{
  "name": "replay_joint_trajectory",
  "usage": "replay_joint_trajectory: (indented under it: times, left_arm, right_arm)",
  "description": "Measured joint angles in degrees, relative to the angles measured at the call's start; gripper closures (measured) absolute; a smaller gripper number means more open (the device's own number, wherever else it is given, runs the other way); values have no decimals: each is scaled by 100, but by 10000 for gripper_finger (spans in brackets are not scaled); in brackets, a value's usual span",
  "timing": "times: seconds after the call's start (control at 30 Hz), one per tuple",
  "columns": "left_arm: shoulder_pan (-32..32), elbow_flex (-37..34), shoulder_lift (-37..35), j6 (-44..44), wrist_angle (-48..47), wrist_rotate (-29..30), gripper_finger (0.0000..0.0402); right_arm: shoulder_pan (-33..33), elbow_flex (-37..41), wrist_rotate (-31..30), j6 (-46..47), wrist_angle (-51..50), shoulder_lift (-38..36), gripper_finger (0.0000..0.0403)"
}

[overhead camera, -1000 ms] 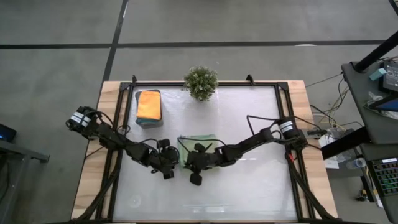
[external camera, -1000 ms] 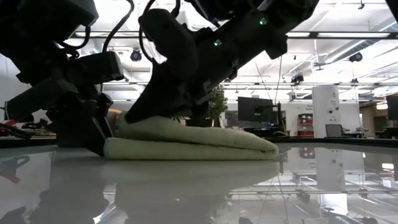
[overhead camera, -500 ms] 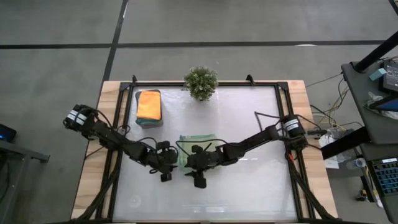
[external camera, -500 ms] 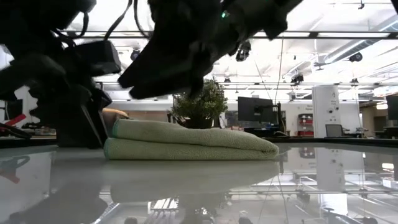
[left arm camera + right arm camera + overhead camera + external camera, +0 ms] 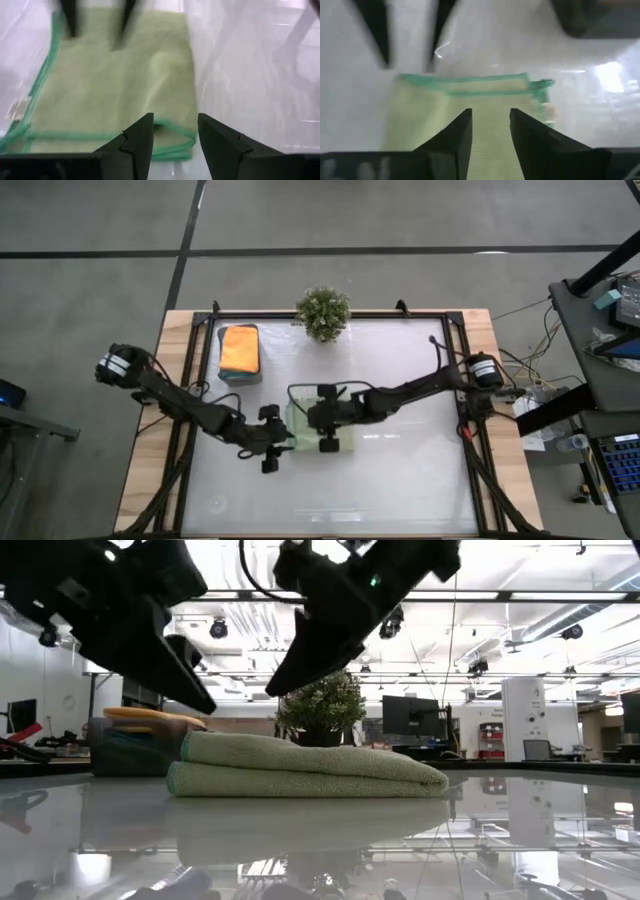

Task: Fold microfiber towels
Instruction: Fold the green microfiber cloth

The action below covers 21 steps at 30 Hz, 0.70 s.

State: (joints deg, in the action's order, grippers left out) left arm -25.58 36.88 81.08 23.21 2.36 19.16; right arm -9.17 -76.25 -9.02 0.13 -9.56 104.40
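Towel (image 5: 300,766) sage, folded flat mid-tabletop (image 5: 400,470), tag showing | folded stack, orange on top (image 5: 240,350), on tray at back left | left claw (image 5: 173,137) parted, empty, at towel's corner | right claw (image 5: 490,131) parted, empty, above towel | judged: this fold complete, stacking left | glossy tabletop; plant (image 5: 323,311) at back; lab room with monitors behind.

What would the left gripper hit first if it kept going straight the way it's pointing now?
Most likely the folded sage-green towel: the open left gripper points at its near corner, with nothing visible between. Depth is unclear.
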Motion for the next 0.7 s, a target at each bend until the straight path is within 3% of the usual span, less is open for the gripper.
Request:
replay_joint_trajectory:
  times: [0.13,0.23,0.37,0.7]
  left_arm:
    - [0,-47,152,21,66,-50,263]
    - [-4,-70,283,179,86,-325,266]
    - [-13,-66,438,237,150,-551,285]
    - [-26,-52,743,204,588,-684,351]
  right_arm:
    - [359,14,86,-57,156,75,291]
    - [642,18,580,8,253,151,290]
    - [936,41,1063,35,531,293,271]
    - [1265,61,1273,-18,1194,847,217]
